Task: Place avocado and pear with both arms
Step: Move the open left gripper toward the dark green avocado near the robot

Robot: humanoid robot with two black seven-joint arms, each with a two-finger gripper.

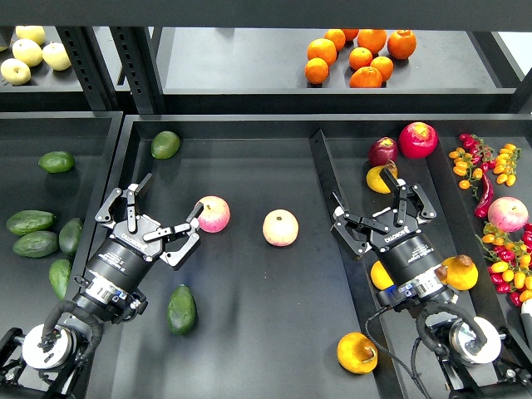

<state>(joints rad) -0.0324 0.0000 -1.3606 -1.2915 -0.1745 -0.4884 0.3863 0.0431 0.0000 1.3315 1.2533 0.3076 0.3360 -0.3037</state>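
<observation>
Overhead, seemingly black shelf [249,71], oranges [359,55]

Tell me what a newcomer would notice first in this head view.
Probably the two black arms reaching into the dark trays: the left gripper open beside a pink-red apple, the right gripper open just below a yellow pear. Next, the bright pile of oranges on the upper shelf, and a dark green avocado lying near the left arm.

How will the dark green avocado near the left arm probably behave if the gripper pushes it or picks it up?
The avocado looks glossy, so the fingers may slip on it. Its egg shape, lying free on the flat tray, suggests it would roll or swivel if nudged. It appears firm, not floppy.
</observation>
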